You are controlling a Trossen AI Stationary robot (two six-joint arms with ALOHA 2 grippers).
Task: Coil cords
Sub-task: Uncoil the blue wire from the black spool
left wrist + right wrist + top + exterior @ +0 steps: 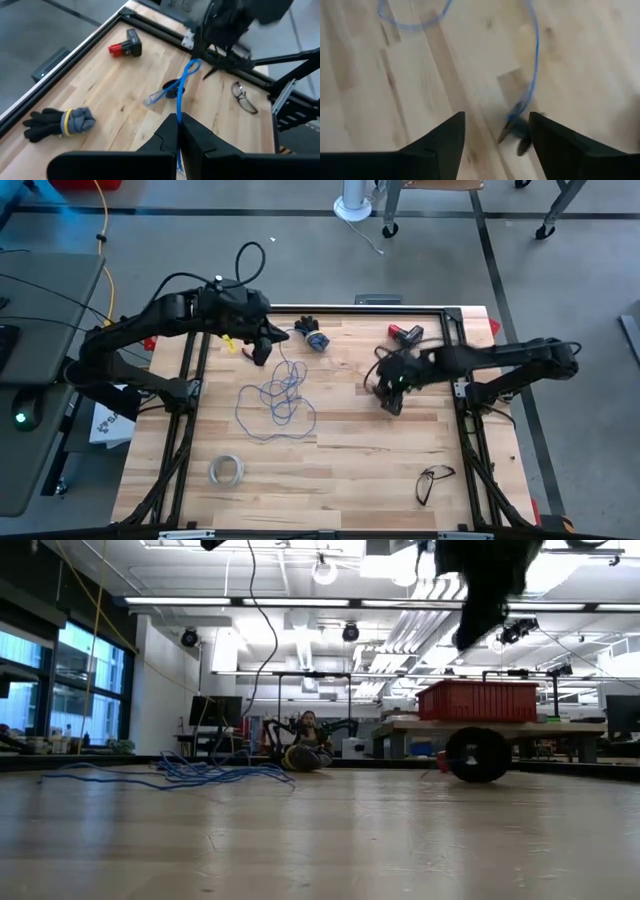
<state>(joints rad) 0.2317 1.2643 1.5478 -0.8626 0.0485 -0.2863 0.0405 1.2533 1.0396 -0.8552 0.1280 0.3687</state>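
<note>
- Right now the job is at its gathering stage: the thin blue wire [278, 402] lies as a loose tangle on the middle of the table [330, 470], nowhere near coiled.
- Up at the far left side, the left gripper [262, 348] has its fingers pressed together on a strand of the wire, which runs out between them in the left wrist view.
- Near the table's right centre, the right gripper [390, 398] hovers with its fingers apart, holding nothing; in its own view a stretch of wire and a small dark end piece [517, 134] lie on the wood between them.
- Next, I judge, the right gripper must drop and close on that end, so the two arms can draw the wire into loops.
- Room is good: bare wood lies in front of the tangle. The glove [310, 335] at the far edge lies right beside it; the red-and-black battery [405, 333], the glasses [432, 480] and the roll of tape [226, 470] all sit well apart from it.
</note>
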